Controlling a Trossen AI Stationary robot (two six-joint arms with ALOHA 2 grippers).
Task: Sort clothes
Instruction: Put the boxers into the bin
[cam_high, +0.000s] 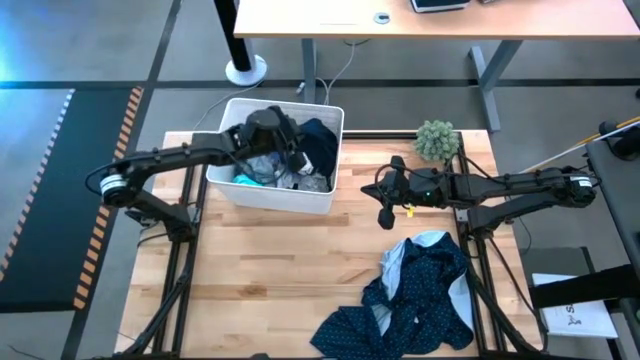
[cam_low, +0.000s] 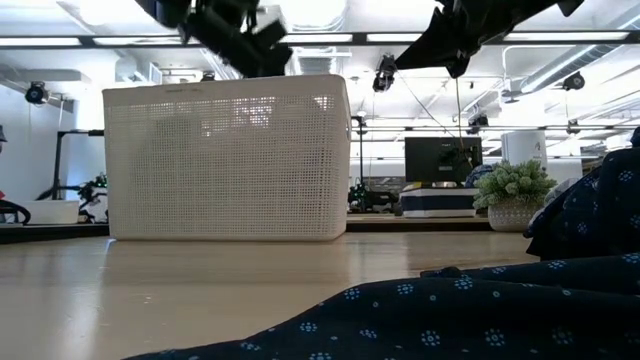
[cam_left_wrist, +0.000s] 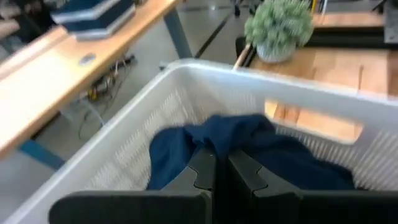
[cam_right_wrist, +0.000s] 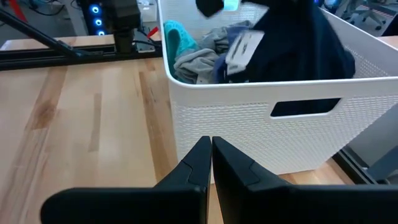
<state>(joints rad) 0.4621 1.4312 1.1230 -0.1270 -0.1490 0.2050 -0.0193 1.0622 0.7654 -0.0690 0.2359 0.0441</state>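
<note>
The white basket (cam_high: 270, 197) stands at the table's far left and holds clothes: a navy piece (cam_left_wrist: 249, 146), a teal one (cam_right_wrist: 177, 37) and a grey one (cam_right_wrist: 199, 59). My left gripper (cam_high: 293, 150) hangs shut just above the basket's clothes, above the rim in the low view (cam_low: 245, 35), with the navy piece between its fingers (cam_left_wrist: 221, 171). My right gripper (cam_high: 372, 188) is shut too and hovers over bare table right of the basket, pointing at its wall (cam_right_wrist: 211, 155). A navy dotted garment (cam_high: 420, 300) with a light blue piece (cam_high: 395, 262) lies crumpled on the table's near right.
A small green plant (cam_high: 437, 140) in a pot stands at the far right of the table, behind my right arm. Bare wood (cam_high: 270, 280) lies between the basket and the near edge. A desk (cam_high: 400, 20) stands beyond the table.
</note>
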